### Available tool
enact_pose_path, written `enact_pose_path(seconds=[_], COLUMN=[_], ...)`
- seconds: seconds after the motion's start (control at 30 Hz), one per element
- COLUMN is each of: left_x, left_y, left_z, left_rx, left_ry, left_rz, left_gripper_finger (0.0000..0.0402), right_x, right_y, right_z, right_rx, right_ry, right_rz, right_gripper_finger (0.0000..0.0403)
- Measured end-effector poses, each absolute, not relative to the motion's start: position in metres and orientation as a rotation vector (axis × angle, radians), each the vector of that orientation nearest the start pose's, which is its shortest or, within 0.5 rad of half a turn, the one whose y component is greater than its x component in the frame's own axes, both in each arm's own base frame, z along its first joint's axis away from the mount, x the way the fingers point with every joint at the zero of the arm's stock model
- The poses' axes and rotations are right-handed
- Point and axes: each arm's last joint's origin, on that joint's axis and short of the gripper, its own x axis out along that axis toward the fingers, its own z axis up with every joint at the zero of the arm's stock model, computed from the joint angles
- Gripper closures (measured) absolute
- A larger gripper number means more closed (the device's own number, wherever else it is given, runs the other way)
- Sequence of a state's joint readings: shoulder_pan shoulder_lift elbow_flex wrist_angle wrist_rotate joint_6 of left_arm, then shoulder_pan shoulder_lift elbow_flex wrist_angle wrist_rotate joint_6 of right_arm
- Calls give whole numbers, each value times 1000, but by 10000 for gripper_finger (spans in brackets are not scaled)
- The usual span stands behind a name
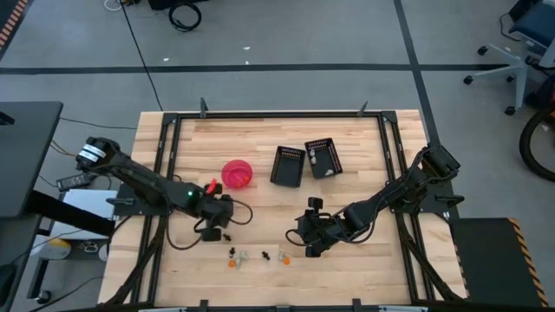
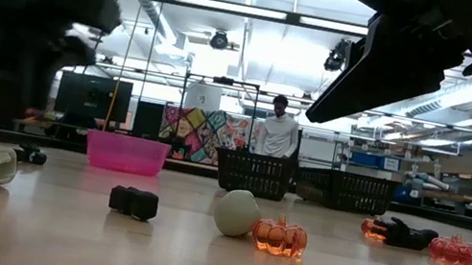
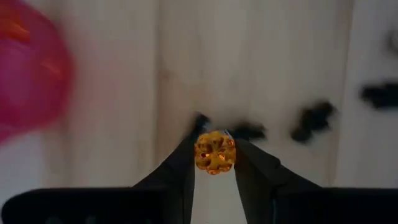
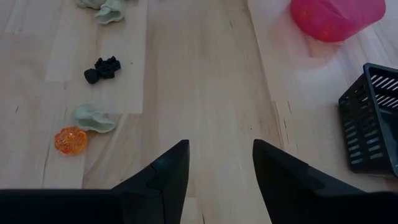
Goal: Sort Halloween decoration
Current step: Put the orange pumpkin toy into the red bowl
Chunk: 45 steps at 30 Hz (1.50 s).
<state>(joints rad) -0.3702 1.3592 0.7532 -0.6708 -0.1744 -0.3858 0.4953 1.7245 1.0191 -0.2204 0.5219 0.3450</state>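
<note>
Left claw is closed on a small orange pumpkin, pinched between its two fingertips above the tabletop, near the pink bowl. Right claw hangs with its jaws spread and nothing between them, over bare wood near the front of the tabletop.

The trinket looks like hard, glossy, translucent plastic: light, stiff and probably slippery, with a ribbed round body, so a grip across its widest part, as here, seems the safest hold. Too light a squeeze could let it squirt out.

Other pieces lie loose on the tabletop: a black trinket, a pale trinket and another orange pumpkin touching it. Two black baskets stand to the right of the bowl.
</note>
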Motion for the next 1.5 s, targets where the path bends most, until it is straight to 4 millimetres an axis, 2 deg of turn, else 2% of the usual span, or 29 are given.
enact_pose_path(seconds=[0.2, 0.4, 0.73, 0.93, 1.27, 1.5], left_x=[223, 239, 256, 257, 259, 261], left_y=[-54, -29, 27, 49, 61, 59], left_z=[194, 194, 169, 161, 147, 148], left_rx=[86, 148, 41, -33, -130, -117], left_ry=[1060, 955, 1053, 1084, 1127, 1141], left_rz=[264, 403, 465, 447, 431, 417], left_gripper_finger=[308, 308, 308, 308, 303, 230], right_x=[308, 308, 308, 308, 308, 307], right_y=[150, 150, 150, 150, 150, 150], right_z=[177, 178, 177, 177, 177, 177], right_rx=[-126, -127, -132, -133, -132, -135], right_ry=[781, 778, 782, 787, 785, 789], right_rz=[-159, -158, -157, -159, -159, -159], right_gripper_finger=[222, 222, 222, 222, 222, 222])
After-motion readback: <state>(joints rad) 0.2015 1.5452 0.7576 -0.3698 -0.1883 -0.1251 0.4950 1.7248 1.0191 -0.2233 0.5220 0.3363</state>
